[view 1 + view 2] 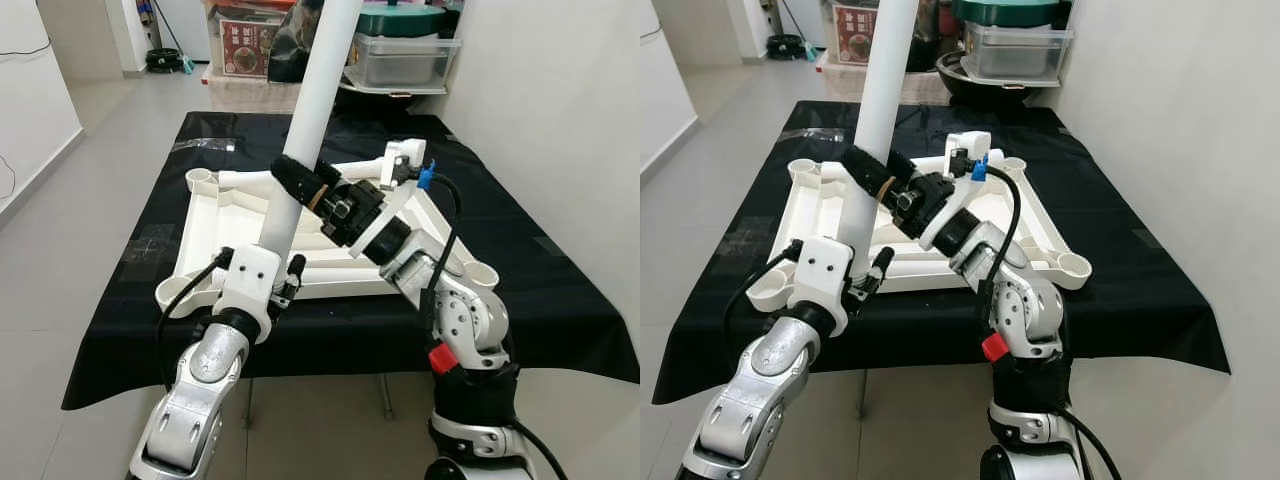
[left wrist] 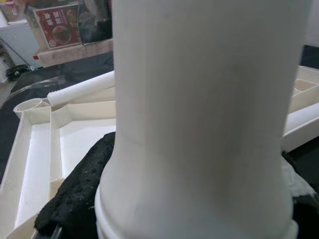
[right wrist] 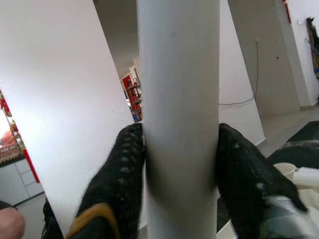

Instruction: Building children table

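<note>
The right claw (image 1: 297,180) is clamping a long white plastic tube leg (image 1: 318,90) at frame centre; the left claw (image 1: 275,262) is gripping its lower end. The leg is standing tilted above the upturned white plastic tabletop (image 1: 215,215), which is lying on the black-draped worktop (image 1: 540,290).

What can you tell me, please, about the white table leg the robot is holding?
The white table leg is a long, smooth round tube, apparently plastic, with a stepped collar near its lower end. It stands nearly upright, leaning slightly, above the upturned white tabletop on the black cloth. The right gripper clamps its middle between both fingers; the left gripper holds its lower end.
</note>
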`<state>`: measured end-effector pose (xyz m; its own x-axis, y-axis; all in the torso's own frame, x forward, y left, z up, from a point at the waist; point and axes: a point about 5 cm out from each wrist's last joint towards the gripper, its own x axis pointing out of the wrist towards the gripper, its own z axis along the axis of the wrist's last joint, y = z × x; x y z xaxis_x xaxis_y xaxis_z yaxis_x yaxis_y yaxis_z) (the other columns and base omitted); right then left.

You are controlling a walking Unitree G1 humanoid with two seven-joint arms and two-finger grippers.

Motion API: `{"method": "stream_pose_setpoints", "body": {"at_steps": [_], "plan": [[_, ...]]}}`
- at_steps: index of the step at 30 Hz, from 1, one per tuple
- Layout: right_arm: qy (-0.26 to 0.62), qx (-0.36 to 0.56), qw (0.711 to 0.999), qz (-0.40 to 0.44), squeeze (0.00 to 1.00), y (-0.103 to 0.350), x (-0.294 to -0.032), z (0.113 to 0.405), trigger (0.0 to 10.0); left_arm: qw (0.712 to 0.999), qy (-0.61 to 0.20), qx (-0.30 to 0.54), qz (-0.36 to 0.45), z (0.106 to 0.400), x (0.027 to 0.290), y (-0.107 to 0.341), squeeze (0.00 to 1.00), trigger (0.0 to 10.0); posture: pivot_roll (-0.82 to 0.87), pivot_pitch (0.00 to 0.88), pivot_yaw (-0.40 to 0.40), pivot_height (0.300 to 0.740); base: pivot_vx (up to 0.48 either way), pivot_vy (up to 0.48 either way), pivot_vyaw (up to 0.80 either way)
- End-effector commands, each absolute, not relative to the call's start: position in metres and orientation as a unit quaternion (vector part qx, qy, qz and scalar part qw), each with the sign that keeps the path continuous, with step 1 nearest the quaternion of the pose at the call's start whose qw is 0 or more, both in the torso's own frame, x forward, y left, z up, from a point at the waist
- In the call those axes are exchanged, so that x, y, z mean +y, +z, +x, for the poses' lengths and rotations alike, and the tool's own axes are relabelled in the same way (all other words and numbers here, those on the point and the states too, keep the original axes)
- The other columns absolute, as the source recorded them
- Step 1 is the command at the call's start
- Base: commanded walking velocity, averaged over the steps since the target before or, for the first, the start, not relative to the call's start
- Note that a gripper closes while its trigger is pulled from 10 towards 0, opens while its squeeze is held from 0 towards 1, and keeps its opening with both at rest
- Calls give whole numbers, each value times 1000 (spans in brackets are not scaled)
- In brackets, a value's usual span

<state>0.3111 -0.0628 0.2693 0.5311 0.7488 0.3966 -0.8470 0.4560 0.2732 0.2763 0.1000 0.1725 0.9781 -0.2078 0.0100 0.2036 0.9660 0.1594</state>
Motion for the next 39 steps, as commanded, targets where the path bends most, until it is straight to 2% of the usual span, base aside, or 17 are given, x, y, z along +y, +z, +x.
{"method": "stream_pose_setpoints", "body": {"at_steps": [1, 2, 3, 7, 8, 19, 33, 39], "plan": [[479, -98, 844, 220, 588, 265, -59, 308, 10000, 992, -91, -11, 85, 278, 105, 172, 0, 10000, 39, 0, -52, 740, 0, 0, 0], [475, -95, 848, 218, 588, 264, -59, 308, 10000, 992, -92, -8, 90, 278, 105, 171, 0, 10000, 40, 0, -52, 740, 0, 0, 0], [472, -95, 849, 218, 1000, 264, -59, 308, 10000, 991, -94, -4, 98, 277, 106, 169, 0, 10000, 42, 0, -51, 740, 0, 0, 0], [475, -91, 846, 225, 1000, 264, -59, 308, 10000, 988, -101, -2, 115, 275, 108, 166, 0, 10000, 41, 0, -50, 740, 0, 0, 0], [481, -89, 842, 228, 0, 264, -59, 307, 10000, 988, -103, 0, 119, 274, 109, 165, 0, 10000, 42, 0, -51, 740, 0, 0, 0], [488, -75, 844, 208, 0, 261, -59, 306, 10000, 974, -148, 9, 172, 266, 110, 154, 0, 10000, 42, 0, -46, 740, 0, 0, 0], [492, -51, 845, 204, 0, 252, -54, 304, 10000, 969, -167, 9, 182, 263, 106, 152, 0, 10000, 45, 0, -45, 740, 0, 0, 0], [495, -42, 845, 199, 0, 247, -51, 302, 10000, 964, -187, 4, 188, 258, 96, 149, 0, 10000, 41, 0, -40, 740, 0, 0, 0]]}}
